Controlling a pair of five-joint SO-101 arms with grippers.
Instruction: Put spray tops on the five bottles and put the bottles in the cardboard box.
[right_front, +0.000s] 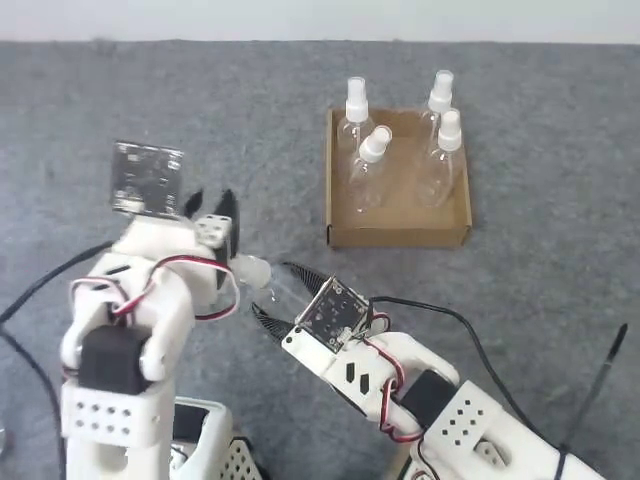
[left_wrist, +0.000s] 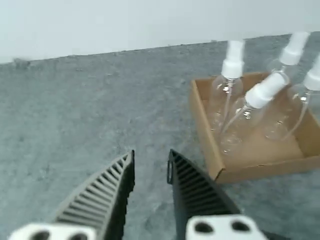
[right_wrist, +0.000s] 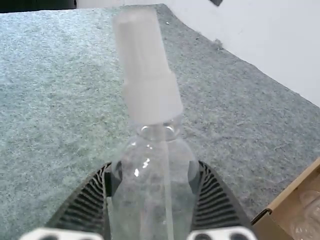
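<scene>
Clear plastic bottle (right_wrist: 152, 175), spray top (right_wrist: 145, 65) on, is pinched in the right tool (right_front: 270, 288), long axis pointing left toward the spread, empty left tool (left_wrist: 151, 154); the cardboard box (right_front: 398, 236) lies far-right, nearer the right tool.

This looks like a robotics lab or test station. The bench (right_front: 520, 300) is covered in grey felt-like matting, which runs on ahead of the left tool (left_wrist: 151, 156) to a bare white wall (left_wrist: 125, 25). Just behind the right tool (right_front: 272, 290) sit an uncovered circuit board (right_front: 333, 308) and loose red-and-white servo wires (right_front: 383, 372), with a black cable (right_front: 462, 328) trailing over the matting.
</scene>
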